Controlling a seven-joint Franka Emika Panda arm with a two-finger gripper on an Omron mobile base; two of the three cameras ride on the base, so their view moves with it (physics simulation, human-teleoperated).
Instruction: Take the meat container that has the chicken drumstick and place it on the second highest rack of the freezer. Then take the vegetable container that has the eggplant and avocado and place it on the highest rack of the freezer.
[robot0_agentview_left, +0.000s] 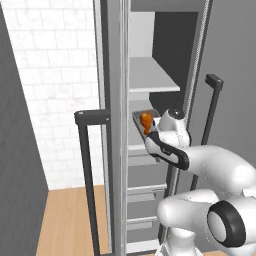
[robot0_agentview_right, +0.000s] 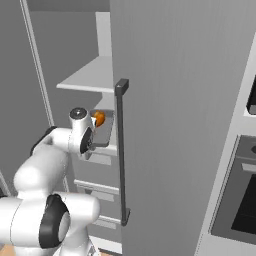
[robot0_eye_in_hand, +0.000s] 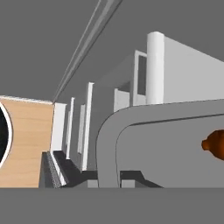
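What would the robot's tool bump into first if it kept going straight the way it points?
Probably a freezer rack below the grey tray holding the chicken drumstick; the tray's rim sits between the tool's fingers, though depth is unclear.

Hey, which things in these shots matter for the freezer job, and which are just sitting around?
Job:
chicken drumstick
its grey tray
gripper at the tray's rim
second highest rack
highest rack
freezer

Just around:
oven
tiled wall

Glossy white rounded arm (robot0_agentview_left: 215, 165) segments, dark bands ringing the joints.
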